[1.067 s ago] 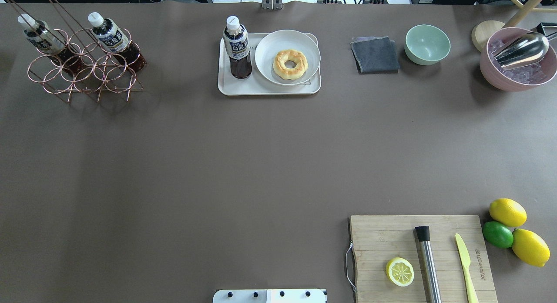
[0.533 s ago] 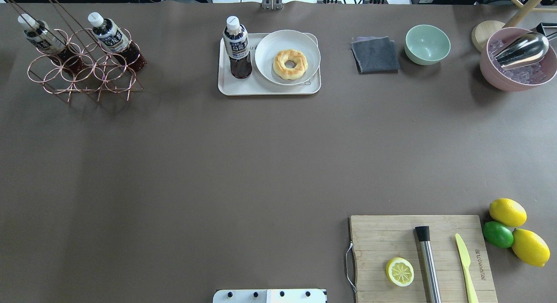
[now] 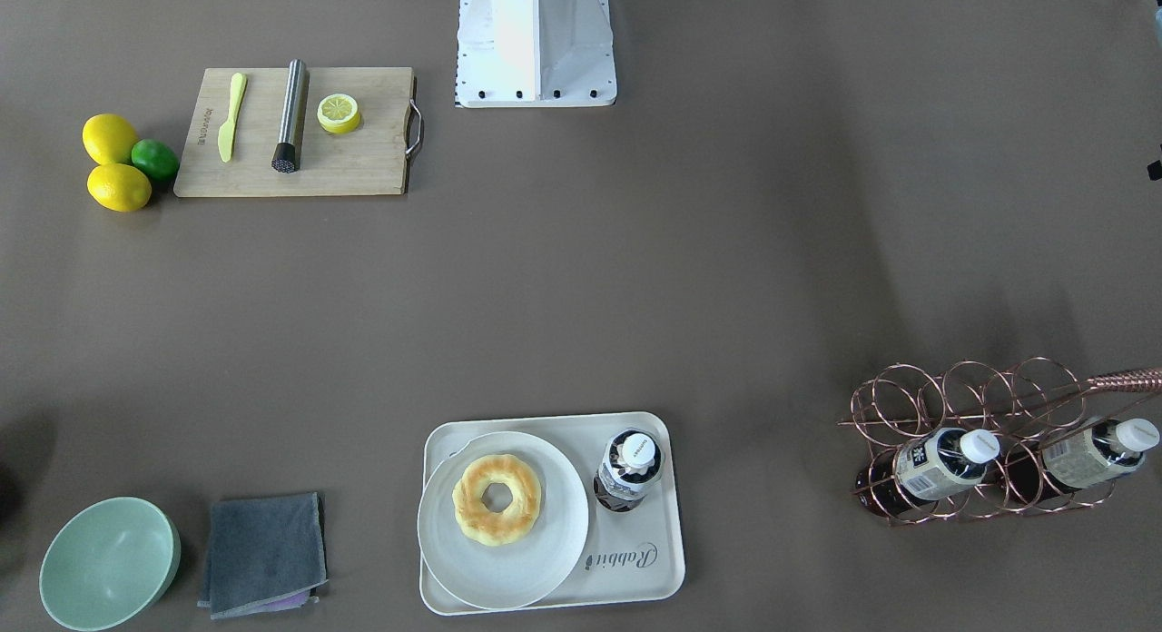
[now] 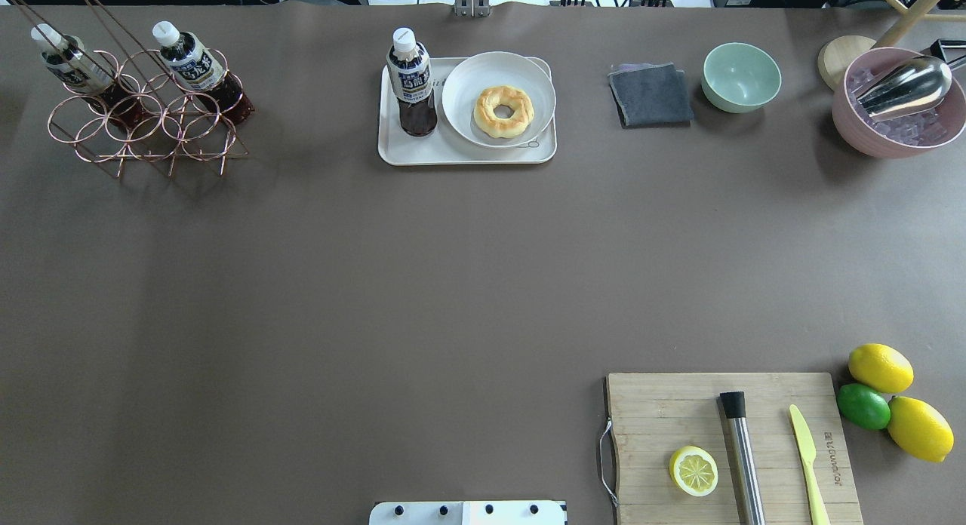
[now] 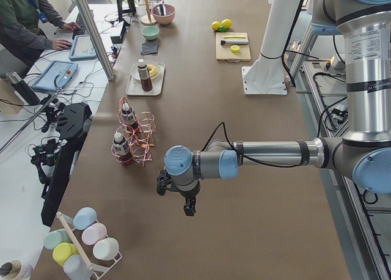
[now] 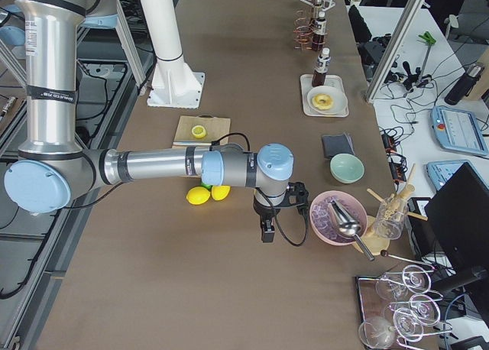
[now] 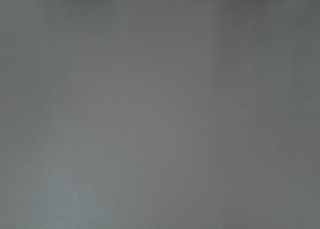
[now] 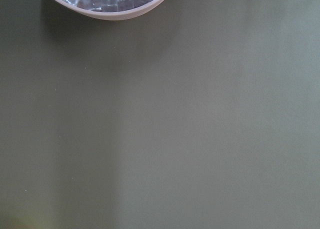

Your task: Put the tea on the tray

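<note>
One tea bottle (image 4: 411,80) stands upright on the left part of the cream tray (image 4: 423,154), beside a round white plate with a donut (image 4: 503,111). In the front-facing view this bottle (image 3: 629,471) stands on the tray (image 3: 649,559) too. Two more tea bottles (image 4: 72,65) (image 4: 192,65) lie tilted in a copper wire rack (image 4: 143,129). My left gripper (image 5: 188,206) shows only in the exterior left view, over the table end past the rack. My right gripper (image 6: 266,232) shows only in the exterior right view, beside the pink ice bowl. I cannot tell whether either is open or shut.
A grey cloth (image 4: 650,95), a green bowl (image 4: 741,76) and a pink bowl of ice with a scoop (image 4: 898,102) stand along the far edge. A cutting board (image 4: 664,404) with a lemon half, muddler and knife is near right, with lemons and a lime (image 4: 864,406) beside it.
</note>
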`<state>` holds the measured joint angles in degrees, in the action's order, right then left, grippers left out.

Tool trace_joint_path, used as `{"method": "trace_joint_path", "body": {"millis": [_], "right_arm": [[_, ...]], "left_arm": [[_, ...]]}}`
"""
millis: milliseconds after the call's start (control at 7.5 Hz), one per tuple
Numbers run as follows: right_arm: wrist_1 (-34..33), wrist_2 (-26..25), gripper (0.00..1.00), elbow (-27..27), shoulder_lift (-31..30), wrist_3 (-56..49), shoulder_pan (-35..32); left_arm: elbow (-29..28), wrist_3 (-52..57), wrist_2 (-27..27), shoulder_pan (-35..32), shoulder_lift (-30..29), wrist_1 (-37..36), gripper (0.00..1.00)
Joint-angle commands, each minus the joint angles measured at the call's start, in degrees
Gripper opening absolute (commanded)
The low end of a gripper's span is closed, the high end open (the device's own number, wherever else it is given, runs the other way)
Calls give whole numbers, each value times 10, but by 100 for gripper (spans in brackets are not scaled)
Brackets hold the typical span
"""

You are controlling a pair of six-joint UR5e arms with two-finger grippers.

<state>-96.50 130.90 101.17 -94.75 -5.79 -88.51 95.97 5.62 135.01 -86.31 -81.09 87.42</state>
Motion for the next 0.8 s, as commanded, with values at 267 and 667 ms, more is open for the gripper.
{"method": "trace_joint_path", "body": {"millis": [267, 667], "right_arm": [[0, 1, 100, 1, 0, 1, 0], [-2, 5, 100, -11, 0, -1, 3]], "left_arm": [[0, 0, 0, 0, -2, 0, 98], [-3, 1, 1, 4, -2, 2, 98]]}}
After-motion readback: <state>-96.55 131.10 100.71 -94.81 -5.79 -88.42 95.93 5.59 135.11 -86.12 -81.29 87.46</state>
